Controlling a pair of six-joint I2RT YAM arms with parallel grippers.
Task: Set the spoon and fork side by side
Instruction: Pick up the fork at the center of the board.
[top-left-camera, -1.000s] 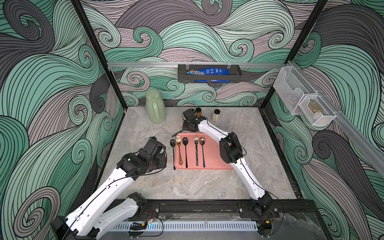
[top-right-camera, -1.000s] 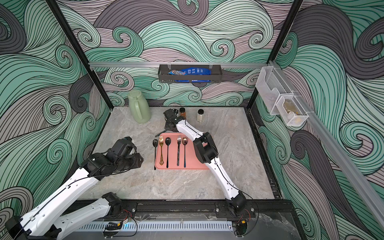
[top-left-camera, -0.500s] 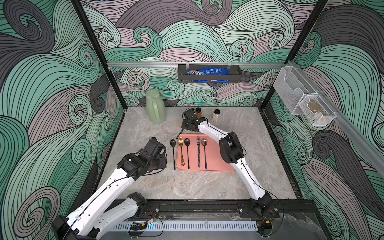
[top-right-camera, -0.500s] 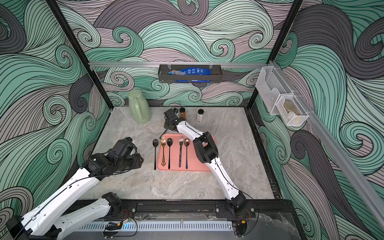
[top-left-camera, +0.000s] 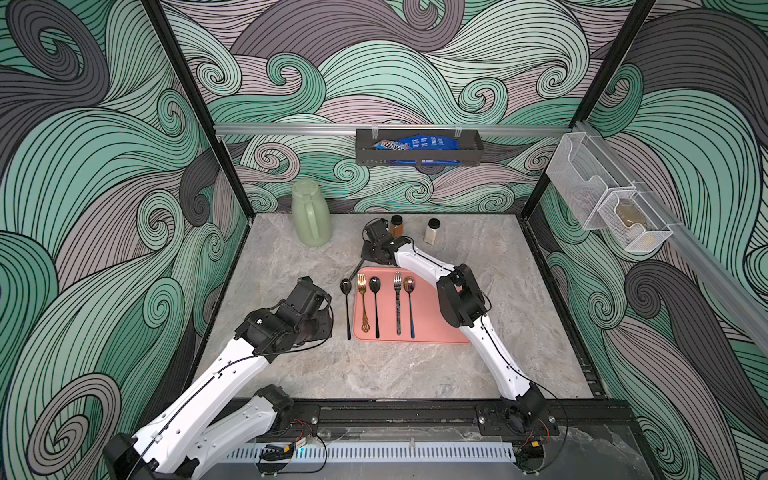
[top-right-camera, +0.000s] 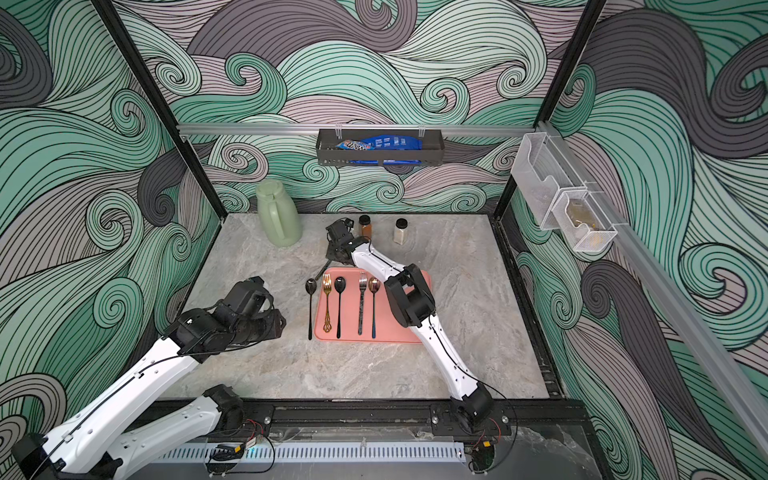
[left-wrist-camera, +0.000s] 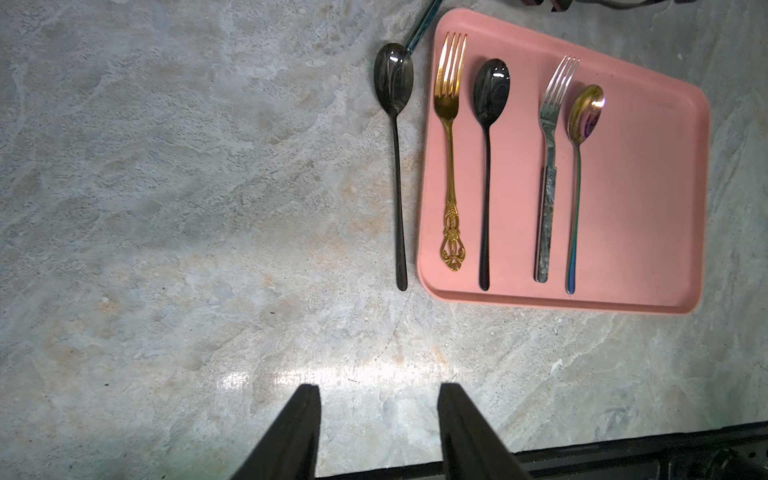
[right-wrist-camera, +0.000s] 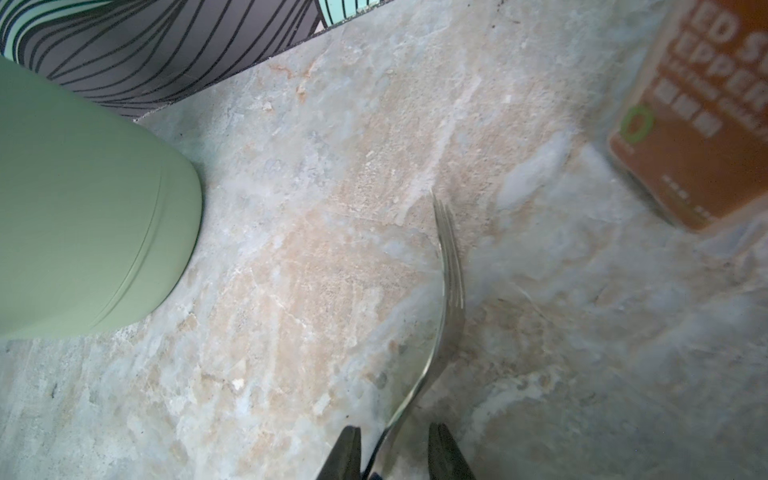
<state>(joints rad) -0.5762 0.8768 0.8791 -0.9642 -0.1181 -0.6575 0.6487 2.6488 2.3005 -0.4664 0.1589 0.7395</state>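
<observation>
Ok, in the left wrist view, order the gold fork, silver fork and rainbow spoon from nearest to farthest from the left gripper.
From the left gripper:
1. gold fork, on the tray's left side.
2. silver fork, mid-tray.
3. rainbow spoon, right beside the silver fork, on its far side.

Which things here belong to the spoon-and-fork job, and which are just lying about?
Job: fork at the right hand, jaws apart; loose black spoon on the table; tray with gold fork, second black spoon, silver fork, rainbow spoon.
Lying about: green jug, brown spice jar, white spice jar, wall basket with blue packet, clear wall bins.
</observation>
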